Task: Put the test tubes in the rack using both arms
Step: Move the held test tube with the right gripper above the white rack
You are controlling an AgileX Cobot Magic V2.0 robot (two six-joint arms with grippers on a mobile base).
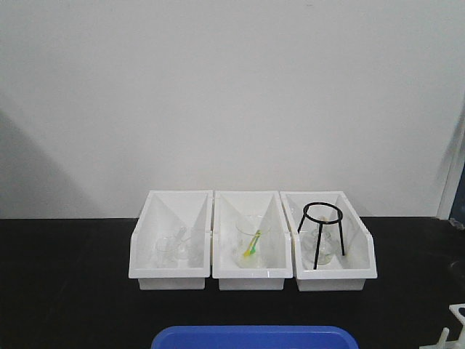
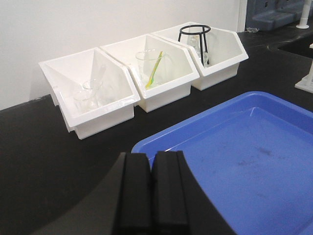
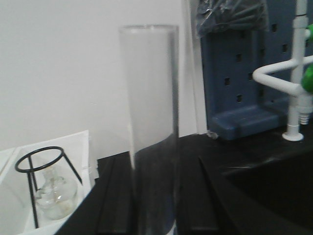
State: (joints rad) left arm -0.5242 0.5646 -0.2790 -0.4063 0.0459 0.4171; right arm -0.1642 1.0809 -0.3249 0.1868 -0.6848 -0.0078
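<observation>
Black bench [image 1: 65, 291] is lying open around white open-front bins [image 1: 251, 276] at its back edge. Near its right edge, the right end effector [image 3: 154, 215] is clamping a slim clear glass test tube [image 3: 149, 88] upright, mouth up; the left end effector [image 2: 151, 191] is sitting closed.

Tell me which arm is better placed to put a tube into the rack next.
Right. The right gripper holds a test tube upright, and the rack sits far right in the front view. The left gripper is shut and empty by the blue tray.
</observation>
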